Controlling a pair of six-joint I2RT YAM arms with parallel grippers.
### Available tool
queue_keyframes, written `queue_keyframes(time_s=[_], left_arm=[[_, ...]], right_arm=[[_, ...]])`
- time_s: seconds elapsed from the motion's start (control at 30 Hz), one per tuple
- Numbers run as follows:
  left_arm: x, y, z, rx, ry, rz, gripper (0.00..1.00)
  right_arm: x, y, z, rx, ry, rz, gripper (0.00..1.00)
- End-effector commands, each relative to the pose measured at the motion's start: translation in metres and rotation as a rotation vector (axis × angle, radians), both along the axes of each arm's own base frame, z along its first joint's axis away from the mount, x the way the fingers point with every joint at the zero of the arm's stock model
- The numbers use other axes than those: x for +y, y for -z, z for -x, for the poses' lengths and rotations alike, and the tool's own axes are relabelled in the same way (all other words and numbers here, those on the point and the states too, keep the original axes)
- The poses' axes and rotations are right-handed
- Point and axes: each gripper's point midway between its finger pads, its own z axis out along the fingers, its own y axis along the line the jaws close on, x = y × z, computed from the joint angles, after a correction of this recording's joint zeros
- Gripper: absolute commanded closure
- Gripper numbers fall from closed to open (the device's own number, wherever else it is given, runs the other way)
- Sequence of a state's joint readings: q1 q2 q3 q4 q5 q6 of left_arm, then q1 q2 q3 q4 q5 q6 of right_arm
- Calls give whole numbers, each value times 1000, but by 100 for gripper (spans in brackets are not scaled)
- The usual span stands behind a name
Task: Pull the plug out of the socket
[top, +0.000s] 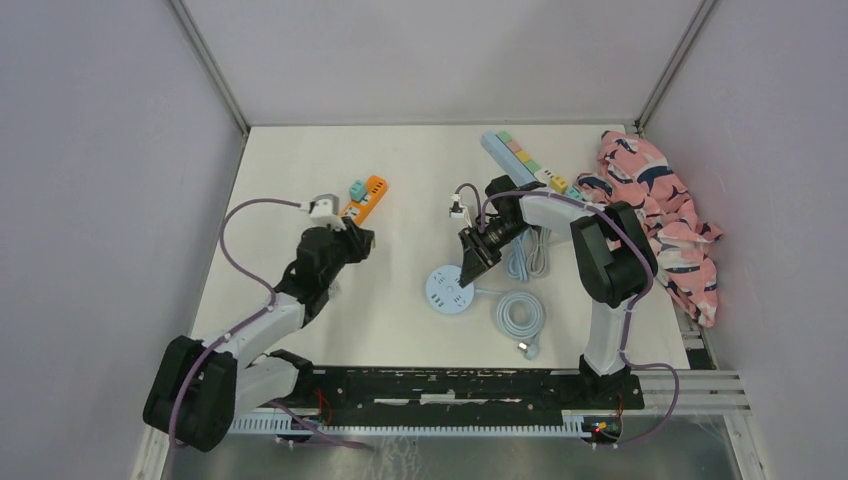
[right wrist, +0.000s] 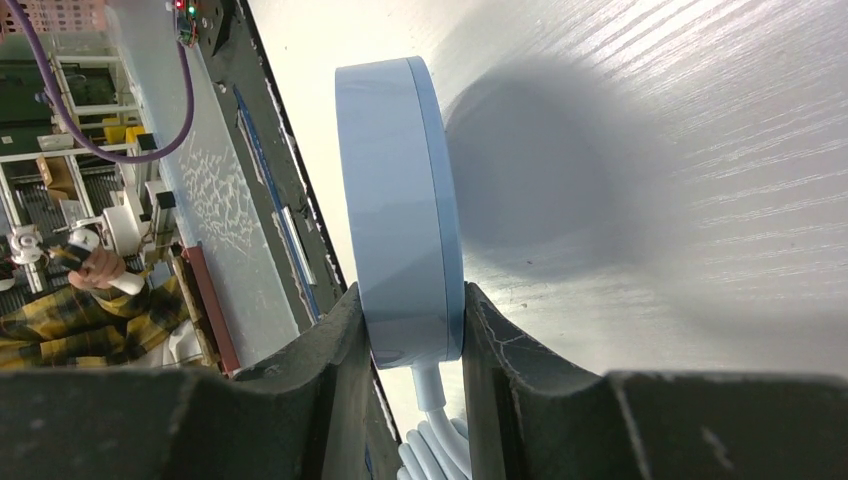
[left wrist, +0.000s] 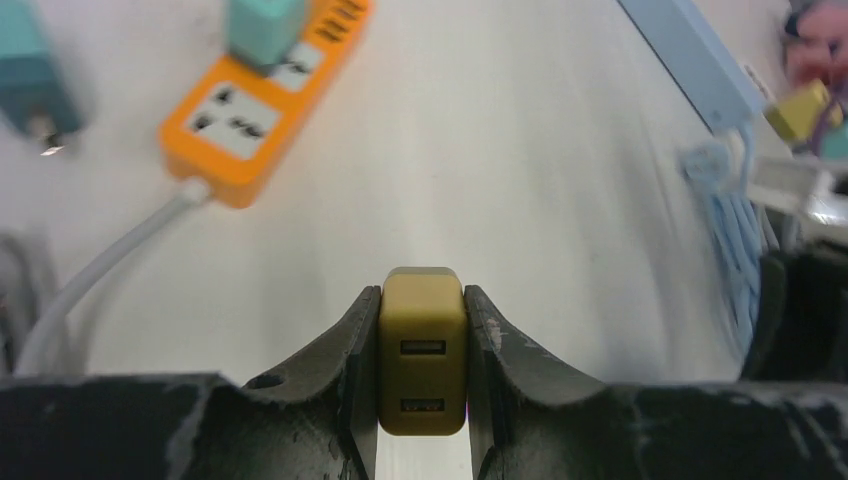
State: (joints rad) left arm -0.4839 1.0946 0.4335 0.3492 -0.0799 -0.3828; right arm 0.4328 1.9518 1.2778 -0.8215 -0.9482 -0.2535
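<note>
white table (top: 400,180) bears an orange plastic power strip (top: 369,196), a round pale-blue socket disc (top: 449,290), a coiled pale-blue cable (top: 519,314), a long blue power strip (top: 520,158), and crumpled pink patterned cloth (top: 665,215).

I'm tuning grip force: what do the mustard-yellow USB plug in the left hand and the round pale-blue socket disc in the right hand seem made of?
The mustard-yellow USB plug looks like moulded hard plastic, matte: even colour, rounded edges, no glare. The round pale-blue socket disc is probably smooth plastic, satin: soft sheen, a seam line round its rim.

plug (left wrist: 422,350): mustard, 2 USB, in L end effector (left wrist: 422,292) | socket (top: 450,291): round lt-blue, flat
</note>
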Motion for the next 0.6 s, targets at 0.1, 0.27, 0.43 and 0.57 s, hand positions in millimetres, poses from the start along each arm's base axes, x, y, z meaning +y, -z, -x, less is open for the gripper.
queue_keyframes(time_s=[0.1, 0.27, 0.43, 0.57], left_arm=[[91, -15, -49, -7, -373, 487, 97], [135, 8, -85, 76, -586, 523, 96], [148, 40, -109, 191, -673, 478, 86], [158, 55, -119, 238, -730, 455, 68]], right_arm=[[8, -27, 2, 20, -20, -87, 100], [8, -27, 3, 27, -28, -90, 100], [8, -29, 3, 25, -31, -93, 100], [8, -29, 4, 27, -34, -93, 100]])
